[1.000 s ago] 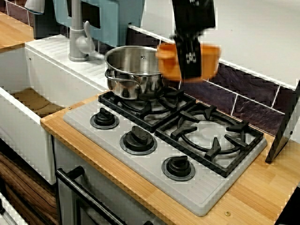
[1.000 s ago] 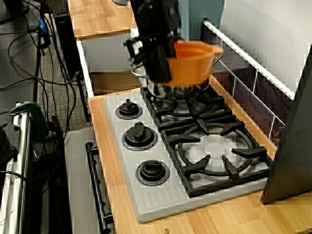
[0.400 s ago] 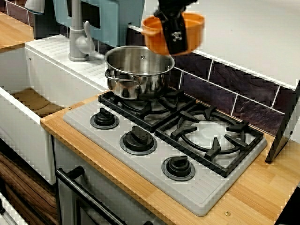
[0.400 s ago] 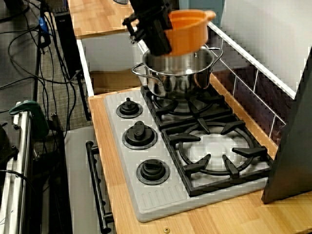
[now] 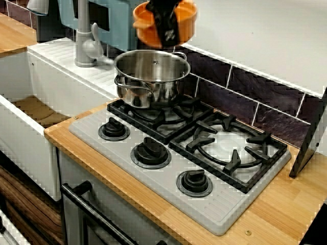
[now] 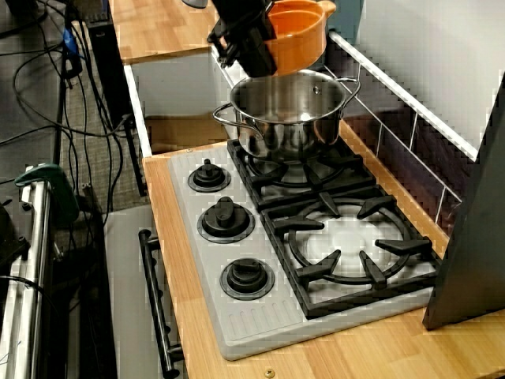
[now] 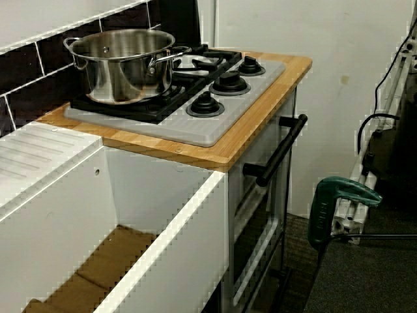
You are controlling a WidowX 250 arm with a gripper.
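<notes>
In the front view my gripper (image 5: 166,23) is shut on the rim of an orange bowl (image 5: 145,25), holding it in the air. The bowl hangs just above the far rim of a steel pot (image 5: 150,76) that stands on the left burner. Seen from the stove's end, the gripper (image 6: 251,41) is on the bowl's left side, and the orange bowl (image 6: 298,33) sits slightly tilted over the steel pot (image 6: 292,110). The pot's inside looks bare. From the sink side only the steel pot (image 7: 124,62) shows; the gripper and bowl are out of that frame.
The right burner grate (image 5: 230,148) carries nothing. Three knobs (image 5: 150,150) line the stove's front. A grey faucet (image 5: 84,35) and a white sink basin (image 5: 30,127) lie left of the pot. A dark panel (image 5: 309,138) leans at the far right. A green clamp (image 7: 339,202) stands by the oven.
My gripper has carried the orange bowl up and to the left, from beside the pot's right rim to above its far rim. The pot has not moved.
</notes>
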